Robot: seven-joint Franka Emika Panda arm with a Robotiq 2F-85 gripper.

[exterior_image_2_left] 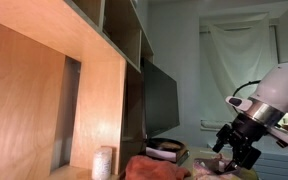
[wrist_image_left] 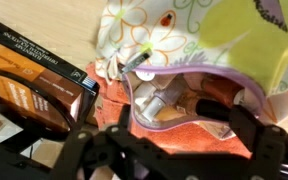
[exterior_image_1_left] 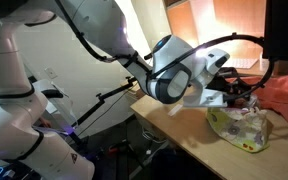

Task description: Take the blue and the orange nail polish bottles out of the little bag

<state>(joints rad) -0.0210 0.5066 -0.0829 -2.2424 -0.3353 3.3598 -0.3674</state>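
Black fingers (wrist_image_left: pixel 249 135) of my gripper (wrist_image_left: pixel 174 145) fill the bottom of the wrist view, spread wide with nothing between them, hanging just over the mouth of the little bag (wrist_image_left: pixel 184 35). It lies on the wooden table (wrist_image_left: pixel 39 22) with its opening turned toward me, lime-yellow flowered cloth above and a purple-edged rim around the gap. Small items (wrist_image_left: pixel 156 105) sit jumbled inside; I cannot tell which are the nail polish bottles. Just beside the bag lies a book with a black spine and an orange-brown cover. In an exterior view the bag (exterior_image_1_left: pixel 239 128) rests near the table's front edge, and an orange-red cloth (exterior_image_1_left: pixel 284 95) lies beyond it. A dark monitor (exterior_image_2_left: pixel 162 100) stands further back.
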